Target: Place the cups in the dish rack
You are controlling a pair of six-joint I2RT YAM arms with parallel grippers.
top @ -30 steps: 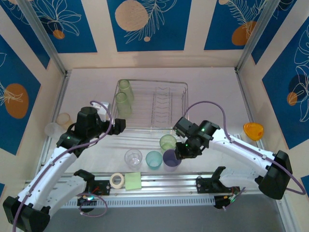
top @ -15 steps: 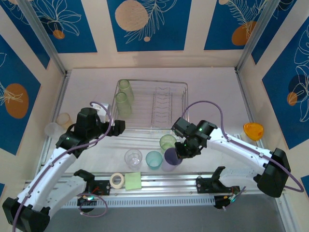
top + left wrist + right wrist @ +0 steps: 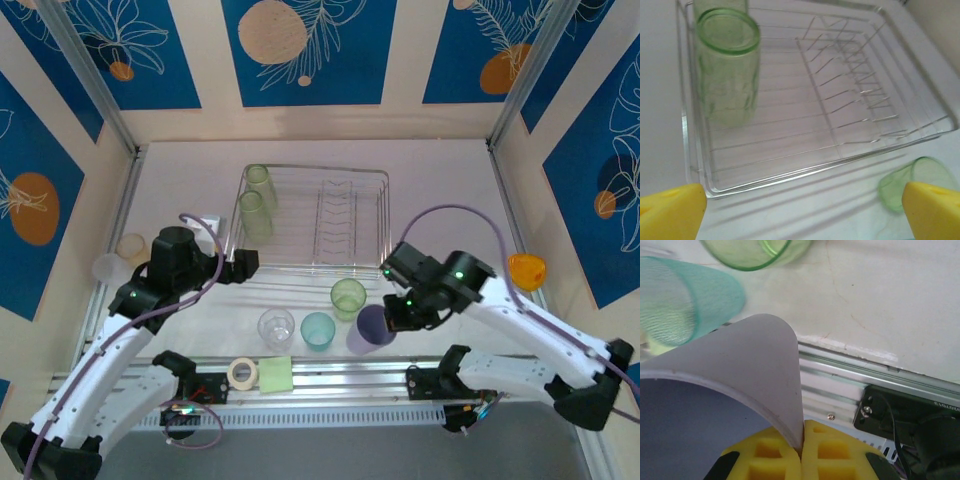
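From the top external camera, the right gripper [image 3: 398, 316] is clamped on the lavender cup [image 3: 368, 330]. The cup tilts near the table's near edge, well in front of the dish rack [image 3: 300, 242]. A loose green cup [image 3: 348, 296], a teal cup [image 3: 318, 330] and a clear cup [image 3: 276, 326] stand close by. Two racked green cups [image 3: 254, 213] sit at the rack's left end. The left gripper [image 3: 246, 265] hangs just outside the rack's near left corner.

The left wrist camera shows that gripper [image 3: 800, 220] with its yellow fingertips [image 3: 670, 217] wide apart and empty. The rack [image 3: 790, 125] lies ahead of it, and the loose green cup [image 3: 900, 185] beside the right fingertip.

The right wrist camera shows the detail the overhead view lacks. The right gripper [image 3: 801, 450] pinches the lavender cup's [image 3: 740, 375] thin wall, one finger inside and one outside. The teal cup [image 3: 685, 295] is just beyond.
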